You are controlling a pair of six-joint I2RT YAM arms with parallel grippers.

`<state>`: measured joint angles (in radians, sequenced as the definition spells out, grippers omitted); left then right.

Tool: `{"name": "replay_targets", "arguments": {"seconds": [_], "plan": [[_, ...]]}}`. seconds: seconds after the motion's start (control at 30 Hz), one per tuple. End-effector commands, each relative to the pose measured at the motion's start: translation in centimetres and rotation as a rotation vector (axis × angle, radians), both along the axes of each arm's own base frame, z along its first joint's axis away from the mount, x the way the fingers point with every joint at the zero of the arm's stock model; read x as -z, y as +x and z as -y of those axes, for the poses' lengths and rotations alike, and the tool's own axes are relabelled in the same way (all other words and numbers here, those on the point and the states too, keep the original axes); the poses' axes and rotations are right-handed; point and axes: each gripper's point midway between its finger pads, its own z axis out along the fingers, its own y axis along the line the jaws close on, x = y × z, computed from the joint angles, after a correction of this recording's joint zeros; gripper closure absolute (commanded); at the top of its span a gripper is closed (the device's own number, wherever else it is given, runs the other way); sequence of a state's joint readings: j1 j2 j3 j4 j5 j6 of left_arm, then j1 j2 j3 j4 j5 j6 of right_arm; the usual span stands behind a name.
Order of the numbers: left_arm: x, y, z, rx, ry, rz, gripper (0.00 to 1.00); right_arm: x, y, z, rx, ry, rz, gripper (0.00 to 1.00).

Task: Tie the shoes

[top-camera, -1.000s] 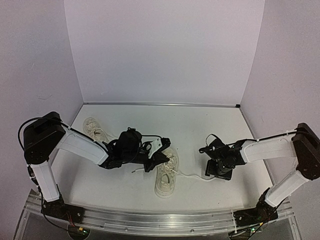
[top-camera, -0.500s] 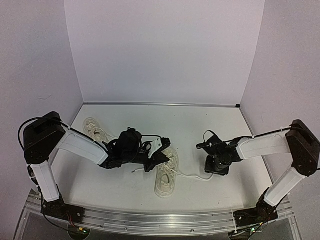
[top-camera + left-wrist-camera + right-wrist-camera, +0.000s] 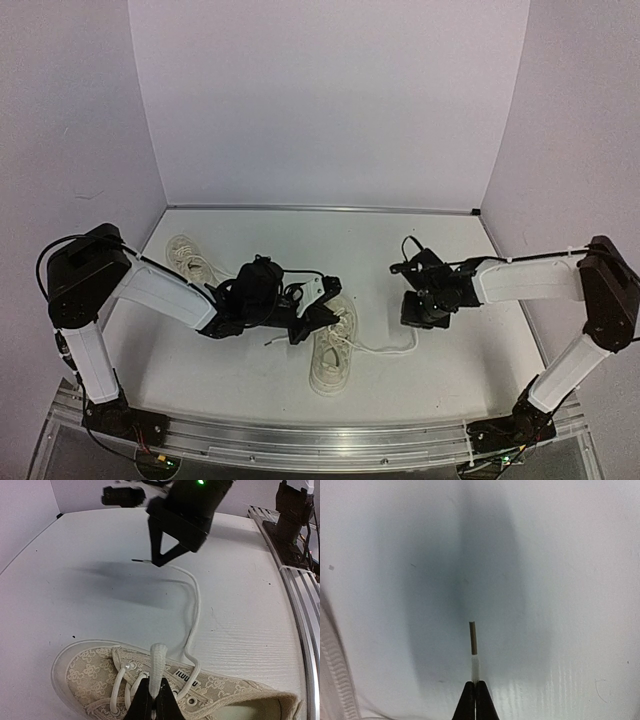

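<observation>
The far shoe (image 3: 188, 257) lay on the table (image 3: 400, 250) well to the left of the near shoe (image 3: 333, 352) and behind it, with its laces loose on top. The left end effector (image 3: 320, 318) hung right over the near shoe's lacing. Its fingers (image 3: 145, 702) were pressed together on a flat white lace (image 3: 158, 657) that stood up from between the eyelets. The near shoe rested flat on its sole in front of the arms and had a lace-patterned upper.

A second lace (image 3: 196, 605) left the near shoe's side and curved over the table to the shoe's right. It then rose off the surface to the right end effector (image 3: 418, 318), which hovered well to the right of the near shoe and apart from it. That end effector was clamped shut on the second lace just behind the aglet (image 3: 473, 637). The aglet stuck out past the fingertips above bare table.
</observation>
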<state>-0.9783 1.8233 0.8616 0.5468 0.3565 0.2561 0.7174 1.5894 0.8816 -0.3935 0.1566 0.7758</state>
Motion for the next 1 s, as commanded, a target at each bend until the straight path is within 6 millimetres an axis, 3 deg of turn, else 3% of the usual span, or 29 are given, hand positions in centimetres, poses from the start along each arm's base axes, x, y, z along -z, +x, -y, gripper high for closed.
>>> {"name": "replay_targets", "arguments": {"seconds": [0.0,0.1,0.27,0.43,0.6,0.67,0.7,0.8,0.87,0.97], "plan": [[-1.6,-0.6,0.8,0.033,-0.048,0.1,1.0,-10.0,5.9,-5.0,-0.178,0.083,0.232,1.0],[-1.6,-1.0,1.1,0.041,-0.046,0.127,1.0,-12.3,8.2,-9.2,-0.295,0.144,0.251,1.0],[-1.9,-1.6,1.1,0.047,-0.064,0.172,1.0,-16.7,10.1,-16.5,-0.468,0.301,0.299,1.0],[-2.1,-1.8,0.7,0.044,-0.059,0.207,1.0,-18.6,9.1,-24.0,-0.623,0.421,0.302,1.0],[-1.5,-2.1,0.2,0.045,-0.049,0.21,1.0,-18.1,5.9,-29.5,-0.739,0.514,0.242,1.0],[-1.5,-2.0,0.1,0.036,-0.049,0.209,1.0,-18.2,5.4,-29.9,-0.751,0.538,0.223,0.97],[-1.5,-2.0,0.1,0.034,-0.05,0.209,1.0,-18.1,5.5,-29.4,-0.748,0.537,0.219,0.89],[-1.5,-2.0,0.1,0.034,-0.048,0.209,1.0,-19.2,5.8,-26.4,-0.707,0.527,0.237,0.5],[-1.3,-2.0,0.1,0.038,-0.043,0.209,1.0,-19.0,5.9,-23.8,-0.666,0.52,0.223,0.34],[-1.2,-2.0,0.1,0.039,-0.041,0.216,1.0,-19.9,5.0,-20.5,-0.642,0.521,0.232,0.29]]}}
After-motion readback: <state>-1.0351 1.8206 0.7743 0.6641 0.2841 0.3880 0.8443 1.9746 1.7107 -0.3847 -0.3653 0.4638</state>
